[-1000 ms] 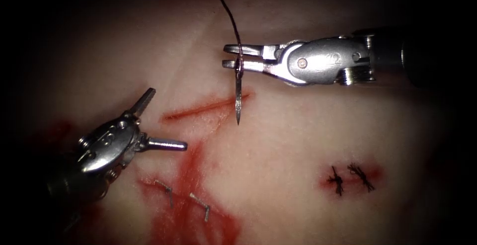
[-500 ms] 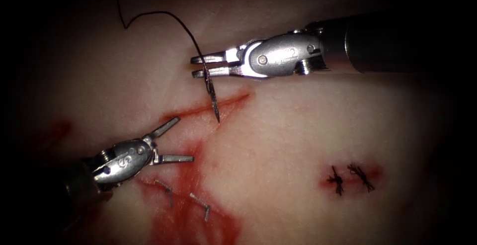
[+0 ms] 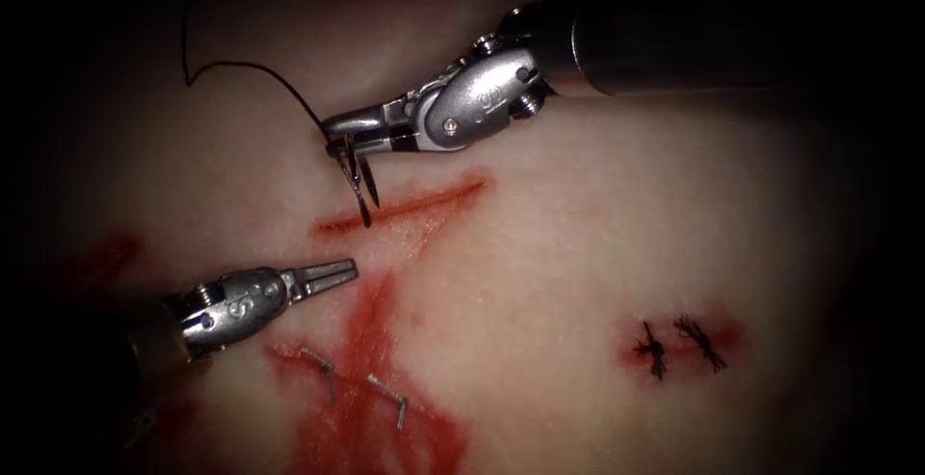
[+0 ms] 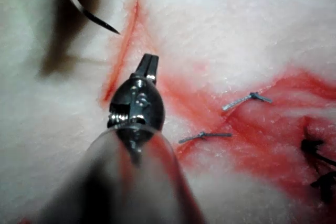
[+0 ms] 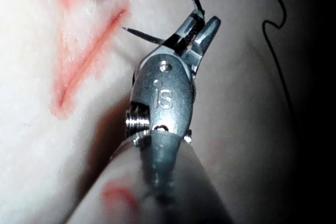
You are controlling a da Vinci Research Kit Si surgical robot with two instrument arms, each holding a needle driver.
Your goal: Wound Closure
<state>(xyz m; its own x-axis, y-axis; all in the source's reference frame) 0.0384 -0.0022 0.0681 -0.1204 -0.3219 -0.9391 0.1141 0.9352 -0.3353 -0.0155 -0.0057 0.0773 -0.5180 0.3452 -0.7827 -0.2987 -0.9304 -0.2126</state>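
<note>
My right tool [image 3: 345,140] reaches in from the upper right, its jaws shut on the curved needle [image 3: 364,191] close to the tail end. The needle hangs free of the tissue, with its tip just over the left part of the red cut [image 3: 405,207]. Dark thread [image 3: 241,68] loops from the tail up and to the left. The right wrist view shows the jaws [image 5: 202,24] clamping the needle [image 5: 147,36] beside the cut [image 5: 89,56]. Below and left of the cut, my left tool [image 3: 332,271] has its jaws together and holds nothing. Its own wrist view shows the left tool [image 4: 148,66] near the needle [image 4: 92,18].
Red fluid [image 3: 371,408] spreads over the tissue below the cut, and two short metal clips [image 3: 390,400] lie in it. Two dark thread knots [image 3: 679,345] sit in a small red patch at the lower right. Pale tissue [image 3: 559,263] lies between.
My right tool has carried the needle leftward, from over the cut's right end to its left part, and the thread now loops. The left tool's jaws have closed from wide open.
</note>
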